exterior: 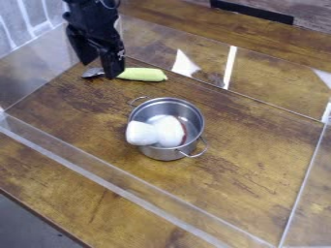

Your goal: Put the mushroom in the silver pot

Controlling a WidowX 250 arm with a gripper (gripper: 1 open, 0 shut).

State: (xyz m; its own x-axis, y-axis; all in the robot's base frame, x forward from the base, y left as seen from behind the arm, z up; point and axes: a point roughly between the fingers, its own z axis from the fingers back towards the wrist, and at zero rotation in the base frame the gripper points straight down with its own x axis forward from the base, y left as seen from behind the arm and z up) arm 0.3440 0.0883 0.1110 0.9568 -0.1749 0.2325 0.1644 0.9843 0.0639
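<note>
The silver pot (189,138) stands in the middle of the wooden table, its two small handles pointing far-left and near-right. The mushroom (155,134) lies inside it, showing mostly white and leaning on the near-left rim. My black gripper (99,61) hangs at the far left, well away from the pot. It points down over the left end of a spoon's yellow-green handle. Its fingers (115,66) are open with nothing between them.
The spoon with the long yellow-green handle (142,74) lies on the table at the far left, with its small grey head at the left end. Clear plastic walls (116,184) ring the work area along the front, left and right.
</note>
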